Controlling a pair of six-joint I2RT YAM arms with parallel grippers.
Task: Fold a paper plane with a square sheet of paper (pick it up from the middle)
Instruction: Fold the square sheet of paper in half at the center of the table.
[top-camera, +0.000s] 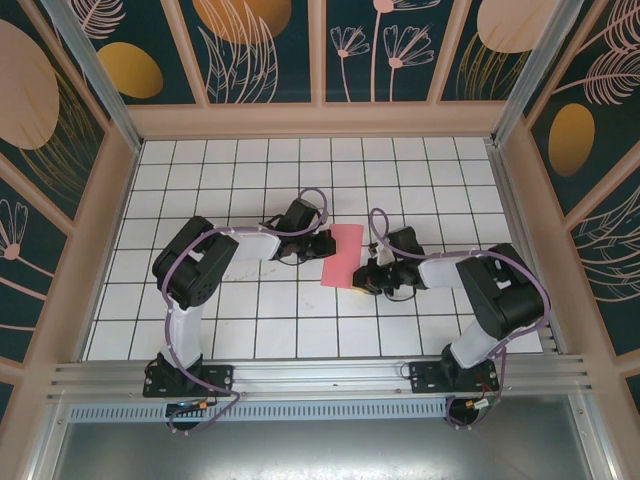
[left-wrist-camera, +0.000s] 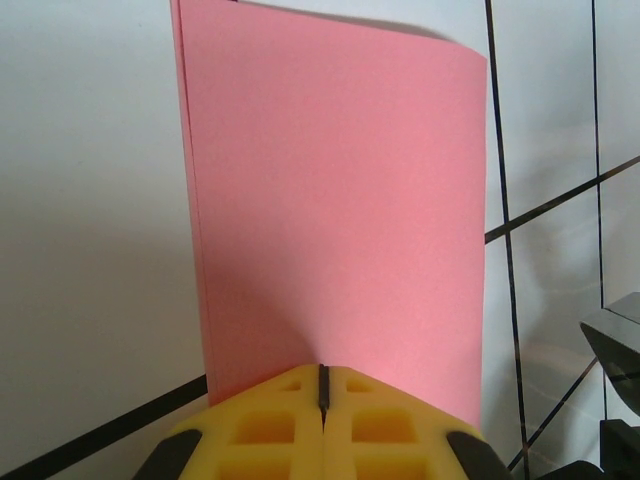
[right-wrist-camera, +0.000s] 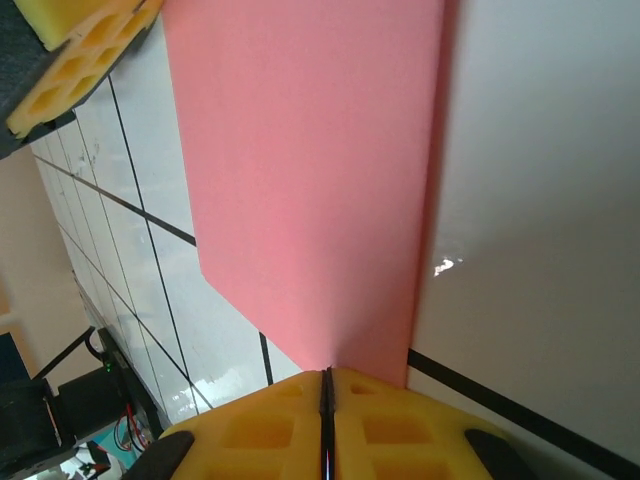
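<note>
The left arm reaches in from the near-left corner of the table (top-camera: 200, 180). It brings the left gripper (top-camera: 322, 245) to the left long edge of the square sheet of paper (top-camera: 345, 250), which lies folded into a narrow pink rectangle about midway between the table's left and right edges and midway from near edge to far edge. In the left wrist view its yellow fingers (left-wrist-camera: 270, 425) are pressed together with only a thin seam between them, and their tips sit on the paper's face. Whether a layer is nipped in that seam or the tips only bear down on it cannot be told. Either way, this contact probably pins that side so the sheet cannot slide. Two layers show along one side edge there, so the sheet is doubled over and the crease likely needs holding flat. At the rectangle's near-right corner is the right gripper (top-camera: 362, 280), its arm coming from the near-right corner of the table. In the right wrist view its fingers (right-wrist-camera: 390, 425) are nearly closed, and the paper's corner narrows straight into their seam, so they appear to press on that corner. That contact probably serves to press the crease flat along the right long edge while the opposite side is anchored.
</note>
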